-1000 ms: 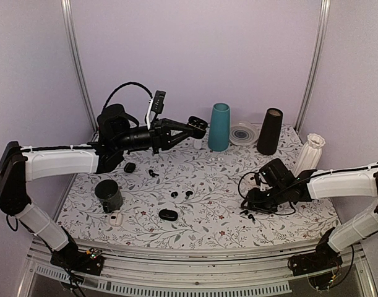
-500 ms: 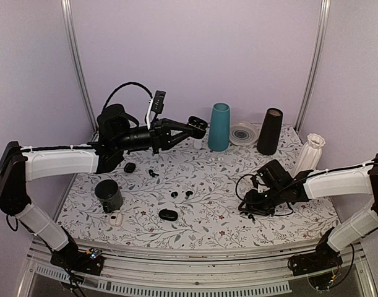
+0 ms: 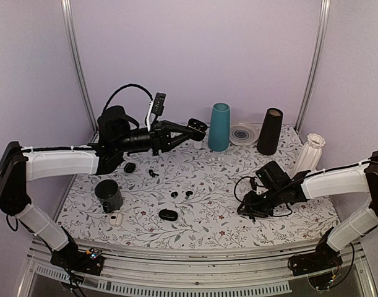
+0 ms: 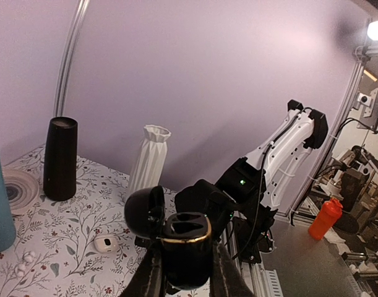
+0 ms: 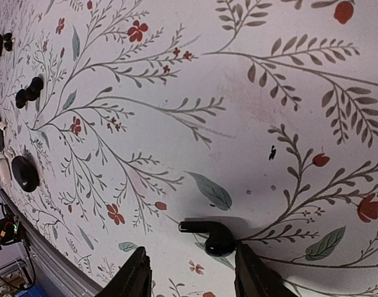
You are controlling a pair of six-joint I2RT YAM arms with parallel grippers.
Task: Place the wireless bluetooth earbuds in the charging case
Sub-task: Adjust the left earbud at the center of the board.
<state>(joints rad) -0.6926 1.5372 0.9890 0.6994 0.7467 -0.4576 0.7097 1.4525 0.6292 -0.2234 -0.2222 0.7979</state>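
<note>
— Earbud (image 5: 210, 234): where is it found?
— On the tablecloth (image 5: 176, 93), between the fingers (image 5: 132, 278) of the half-open, empty right gripper (image 5: 190, 261), stem laid across the gap. The charging case (image 4: 185, 247) is clamped aloft by the left gripper (image 4: 184, 279).

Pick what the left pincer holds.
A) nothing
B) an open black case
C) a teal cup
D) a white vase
B: the left wrist view shows the left pincer shut on the case, which stands open.
</note>
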